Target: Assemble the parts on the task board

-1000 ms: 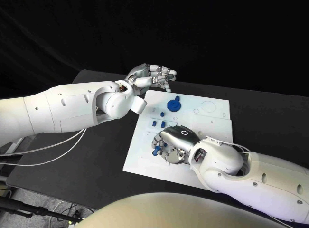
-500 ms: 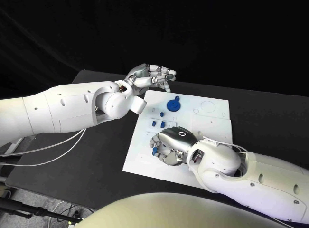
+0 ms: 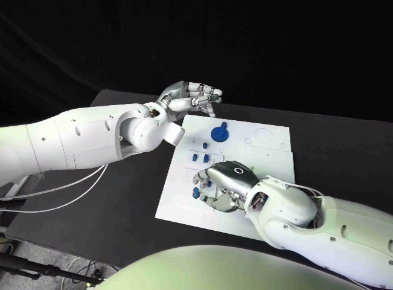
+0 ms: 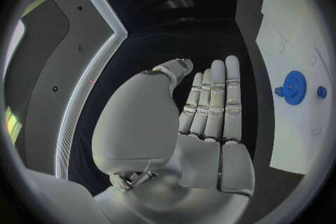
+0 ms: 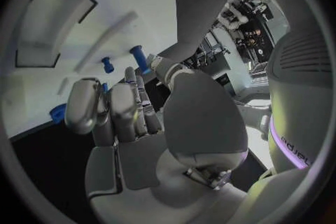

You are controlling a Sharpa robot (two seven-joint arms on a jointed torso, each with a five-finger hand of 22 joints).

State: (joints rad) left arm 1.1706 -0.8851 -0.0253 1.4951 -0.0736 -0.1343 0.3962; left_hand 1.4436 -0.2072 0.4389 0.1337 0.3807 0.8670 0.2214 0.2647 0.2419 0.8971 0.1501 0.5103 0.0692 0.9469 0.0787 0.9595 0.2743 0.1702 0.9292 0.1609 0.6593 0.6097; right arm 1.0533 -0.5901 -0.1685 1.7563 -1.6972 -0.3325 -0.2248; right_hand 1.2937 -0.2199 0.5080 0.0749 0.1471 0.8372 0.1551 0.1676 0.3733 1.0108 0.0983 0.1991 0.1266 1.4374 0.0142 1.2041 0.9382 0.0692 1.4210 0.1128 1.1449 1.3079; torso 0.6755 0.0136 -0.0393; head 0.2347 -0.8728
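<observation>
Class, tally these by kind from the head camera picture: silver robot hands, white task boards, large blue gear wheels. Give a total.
Silver hands: 2 (left hand, right hand)
White task board: 1
Blue gear wheel: 1
Total: 4

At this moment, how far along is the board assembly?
Done: a blue gear looks seated on the board. In hand: the right hand is over the board's near part beside a blue peg standing on it; whether it grips anything is unclear. Left: small pegs. The left hand idles, holding nothing.
</observation>
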